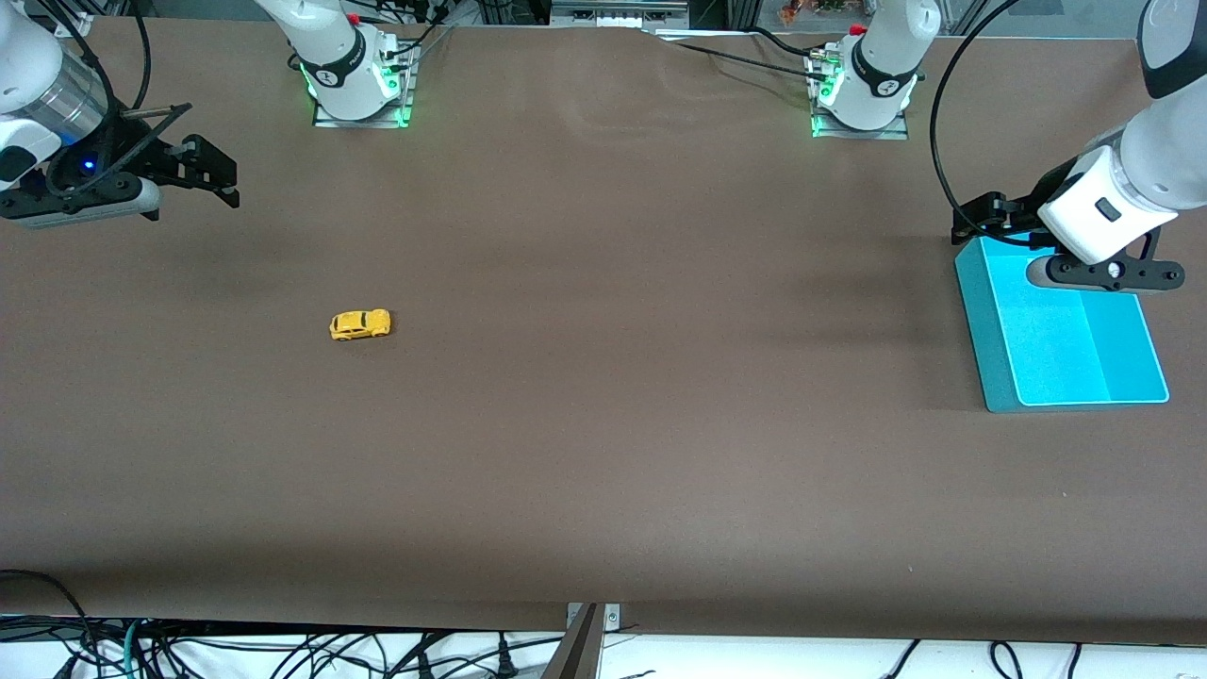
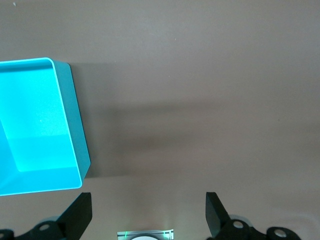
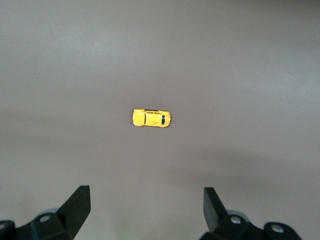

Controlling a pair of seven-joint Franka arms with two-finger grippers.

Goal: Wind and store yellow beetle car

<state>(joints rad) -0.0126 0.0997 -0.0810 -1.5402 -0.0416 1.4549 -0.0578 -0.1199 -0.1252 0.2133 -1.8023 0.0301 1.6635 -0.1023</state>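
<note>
Front view puts the tiny yellow beetle car alone on the brown table, left of centre. Upper left, the right gripper hangs with fingers spread and empty. At the right edge, the left gripper, also spread, hangs over a shallow cyan plastic tray.

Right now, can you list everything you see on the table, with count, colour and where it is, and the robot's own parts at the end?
yellow beetle car: one, bright yellow, on its wheels on the bare table toward the right arm's end.
bin: one, turquoise, open-topped, nothing visible in it, at the left arm's end.
table: one, brown.
right gripper: one, black, open, in the air over the right arm's end of the table.
left gripper: one, black, open, high above the bin's rim.
</note>
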